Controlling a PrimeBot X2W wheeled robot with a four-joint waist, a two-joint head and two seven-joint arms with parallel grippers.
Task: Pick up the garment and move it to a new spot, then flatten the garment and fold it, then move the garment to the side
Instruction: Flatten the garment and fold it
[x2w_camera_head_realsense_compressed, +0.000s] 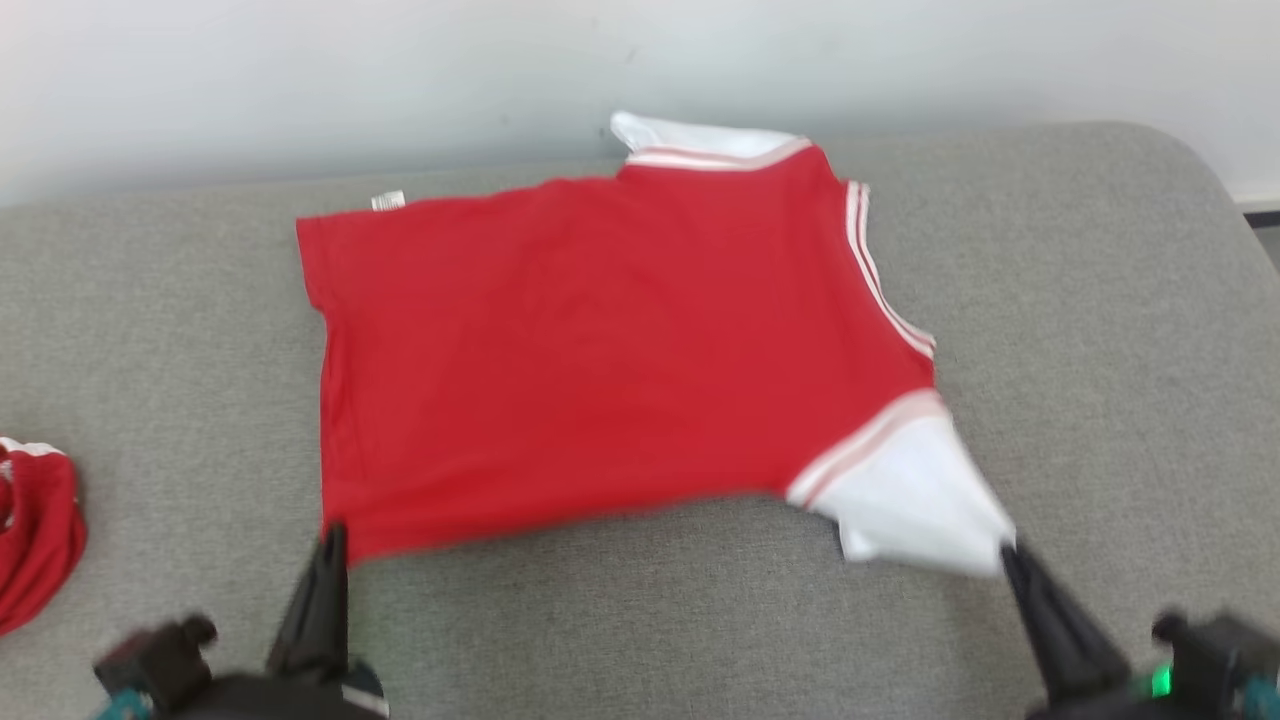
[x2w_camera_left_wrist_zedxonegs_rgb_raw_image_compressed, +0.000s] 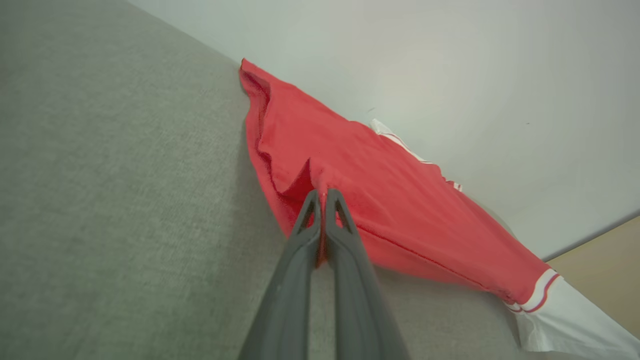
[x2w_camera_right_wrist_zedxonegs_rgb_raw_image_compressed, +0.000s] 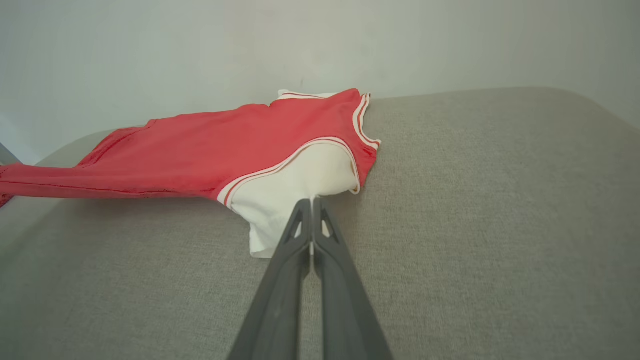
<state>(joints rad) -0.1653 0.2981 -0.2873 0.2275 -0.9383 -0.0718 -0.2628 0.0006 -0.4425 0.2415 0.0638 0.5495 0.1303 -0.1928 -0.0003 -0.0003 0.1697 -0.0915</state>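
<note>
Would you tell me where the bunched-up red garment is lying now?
In the head view, the bunched-up red garment lies at the far left edge of the grey surface, left of the left gripper and apart from the spread red shirt.

The garment (x2w_camera_head_realsense_compressed: 600, 360) is plain red with 2 white sleeves, each bordered by thin red-and-white stripes. The counter (x2w_camera_head_realsense_compressed: 1100, 300) is mottled grey and the wall (x2w_camera_head_realsense_compressed: 300, 80) pale off-white. Another cloth (x2w_camera_head_realsense_compressed: 35, 540) is red with white trim; the left gripper (x2w_camera_head_realsense_compressed: 335, 535) and right gripper (x2w_camera_head_realsense_compressed: 1008, 552) are dark grey.
</note>
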